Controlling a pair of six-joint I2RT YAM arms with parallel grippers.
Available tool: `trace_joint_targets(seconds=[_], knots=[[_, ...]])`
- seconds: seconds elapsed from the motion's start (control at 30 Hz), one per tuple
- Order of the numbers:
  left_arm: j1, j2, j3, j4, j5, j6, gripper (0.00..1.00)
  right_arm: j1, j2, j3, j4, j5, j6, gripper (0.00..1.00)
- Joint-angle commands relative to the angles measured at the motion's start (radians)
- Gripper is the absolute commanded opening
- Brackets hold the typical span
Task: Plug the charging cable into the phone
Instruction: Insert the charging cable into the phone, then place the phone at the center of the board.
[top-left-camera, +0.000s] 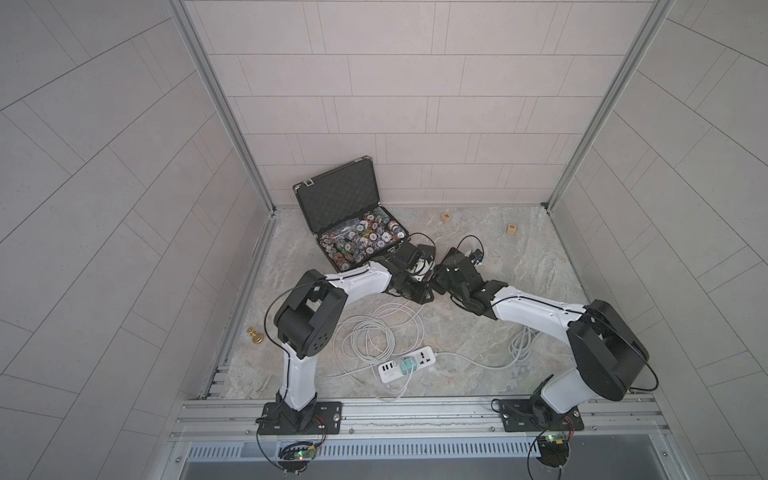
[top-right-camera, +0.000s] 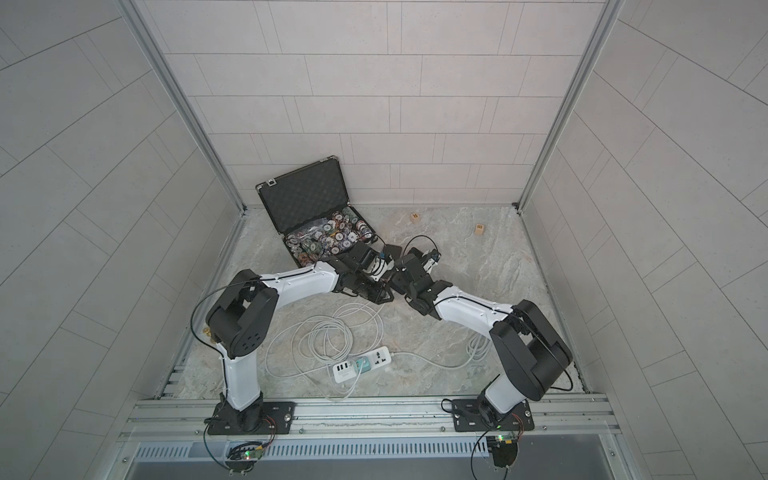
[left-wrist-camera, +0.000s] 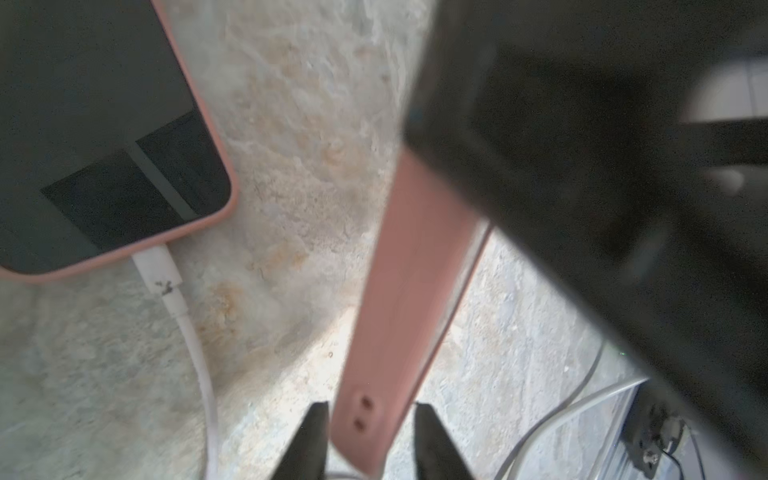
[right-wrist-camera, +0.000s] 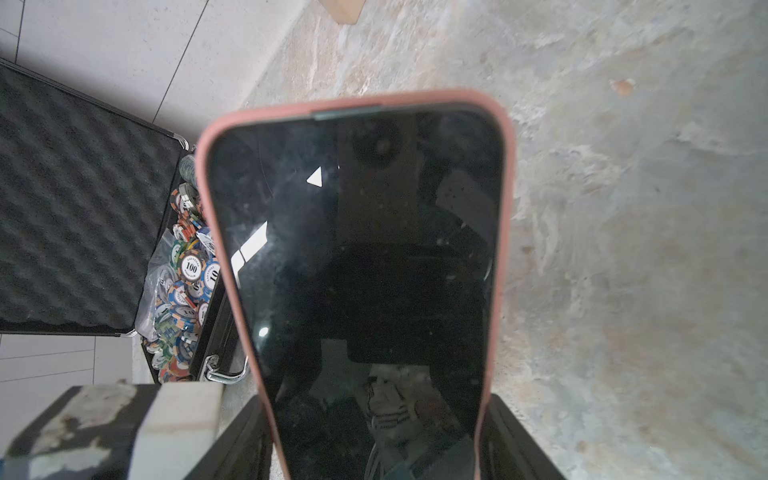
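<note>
Two arms meet at mid-table, their wrists nearly touching, just in front of one open case (top-left-camera: 336, 195) of poker chips that stands against the back-left edge. One phone (left-wrist-camera: 104, 124) in a pink cover lies flat on the table (top-left-camera: 523, 282), and the white plug of the charging cable (left-wrist-camera: 158, 266) is seated in its end. The left gripper (left-wrist-camera: 370, 419) has its jaws apart and grips nothing. A pink edge (left-wrist-camera: 407, 311) with two small holes runs between its fingertips with a gap on each side. The right gripper (right-wrist-camera: 374, 440) clamps a dark-screened, pink-covered held phone (right-wrist-camera: 357, 270) by its long sides. This seems to be a second handset, though the views do not settle that. Two wooden blocks (top-left-camera: 445, 217) (top-left-camera: 511, 230) sit near the back edge, well apart from the arms. One power strip (top-left-camera: 407, 364) lies near the front edge among loose loops of cord. One brass piece (top-left-camera: 254, 336) rests just inside the left rail. Open marble stretches from the right gripper to the right wall, while the case crowds the left gripper.
</note>
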Motion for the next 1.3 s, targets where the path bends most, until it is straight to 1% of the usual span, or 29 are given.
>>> trace_joint_targets(seconds=[0.0,0.03,0.07,0.13,0.23,0.33,0.4,0.47,0.53,0.63,0.77,0.8,0.87,0.9,0.93,1.13,1.27], knots=[[0.016,-0.055,0.008,0.059,0.118,-0.011,0.9,-0.097,-0.049,0.028,-0.016,-0.066,-0.111,0.53],[0.017,-0.063,0.003,0.066,0.142,-0.011,0.98,-0.133,-0.046,0.042,-0.027,-0.08,-0.16,0.53],[0.021,-0.07,-0.002,0.073,0.159,-0.01,1.0,-0.158,-0.04,0.057,-0.041,-0.096,-0.188,0.53],[0.033,-0.082,-0.005,0.075,0.205,-0.005,1.0,-0.209,-0.019,0.084,-0.052,-0.131,-0.25,0.53],[0.066,-0.106,0.003,0.063,0.261,0.005,1.0,-0.268,0.054,0.166,-0.103,-0.155,-0.39,0.54],[0.112,-0.134,0.024,0.029,0.264,0.028,1.0,-0.304,0.161,0.292,-0.218,-0.176,-0.492,0.55],[0.153,-0.151,0.032,0.013,0.259,0.042,1.0,-0.306,0.23,0.364,-0.274,-0.204,-0.536,0.55],[0.208,-0.168,0.034,0.013,0.251,0.044,1.0,-0.297,0.298,0.439,-0.351,-0.223,-0.561,0.55],[0.268,-0.186,0.029,0.015,0.218,0.052,1.0,-0.285,0.353,0.495,-0.429,-0.203,-0.566,0.57],[0.365,-0.218,0.003,0.038,0.175,0.049,1.0,-0.264,0.372,0.49,-0.448,-0.139,-0.563,0.57],[0.478,-0.251,-0.04,0.068,0.116,0.038,1.0,-0.247,0.398,0.484,-0.47,-0.114,-0.549,0.59],[0.5,-0.257,-0.052,0.075,0.104,0.035,1.0,-0.244,0.406,0.486,-0.476,-0.111,-0.547,0.61],[0.539,-0.273,-0.085,0.102,0.076,0.025,1.0,-0.235,0.42,0.489,-0.487,-0.094,-0.539,0.76],[0.556,-0.279,-0.102,0.118,0.071,0.02,1.0,-0.233,0.427,0.495,-0.494,-0.083,-0.534,0.95],[0.572,-0.287,-0.121,0.132,0.069,0.018,1.0,-0.23,0.43,0.499,-0.5,-0.076,-0.529,0.99],[0.637,-0.337,-0.202,0.169,0.013,0.061,1.0,-0.229,0.386,0.547,-0.53,-0.033,-0.541,1.0],[0.679,-0.392,-0.297,0.214,-0.014,0.096,1.0,-0.229,0.264,0.576,-0.529,0.022,-0.629,1.0]])
